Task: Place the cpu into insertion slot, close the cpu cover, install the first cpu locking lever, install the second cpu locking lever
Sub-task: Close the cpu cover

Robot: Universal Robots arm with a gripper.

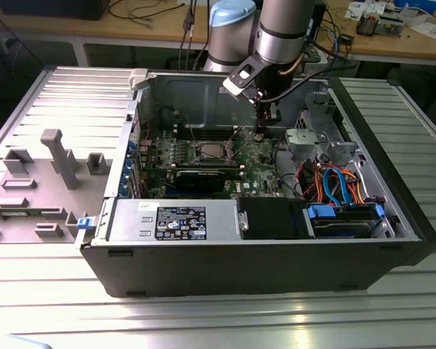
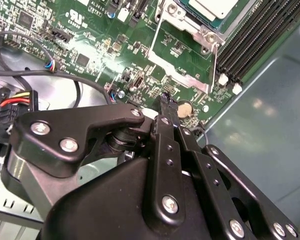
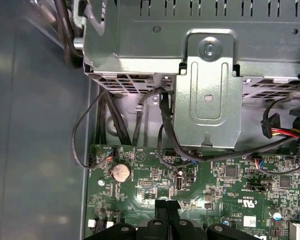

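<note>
In the exterior view my gripper (image 1: 259, 135) hangs inside the open computer case, just above the green board and to the exterior view's right of the insertion slot (image 1: 209, 151). Its fingers look shut, with nothing between them, in both wrist views (image 2: 163, 101) (image 3: 166, 204). In the second wrist view the cpu (image 2: 216, 6) lies in the slot with its silver top showing. The cpu cover (image 2: 190, 27) stands open beside it. A thin locking lever (image 2: 213, 65) runs along the socket's edge a short way from my fingertips.
Black memory slots (image 2: 255, 35) run beside the socket. A coin battery (image 3: 121, 172) and black cables (image 3: 165, 130) lie close to my fingertips, under the metal drive cage (image 3: 207, 95). A long black card (image 1: 203, 177), power supply (image 1: 174, 218) and grey fixture (image 1: 58, 156) show in the exterior view.
</note>
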